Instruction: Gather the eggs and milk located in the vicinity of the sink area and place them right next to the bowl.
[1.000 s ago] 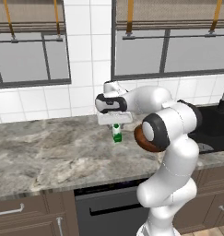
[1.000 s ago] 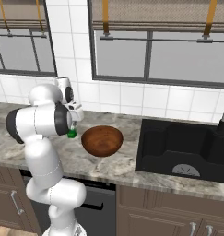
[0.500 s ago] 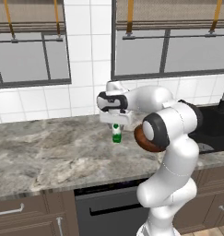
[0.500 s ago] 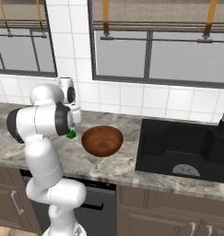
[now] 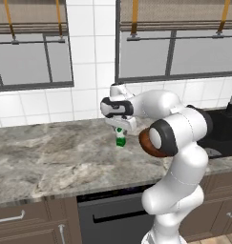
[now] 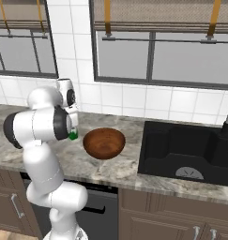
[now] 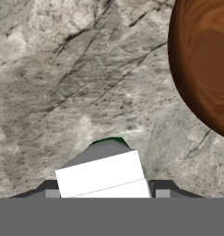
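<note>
A grey marble counter (image 5: 50, 157) runs under white wall tiles and windows, with a black sink (image 6: 186, 152) set into it. The gripper (image 5: 119, 129) is clamped on the milk carton (image 5: 120, 138), which seems to hang just above the stone, though contact is hard to judge. In the hand view the carton (image 7: 104, 175) sits between the fingers, near the wooden bowl (image 7: 203, 60) but apart from it.
</note>
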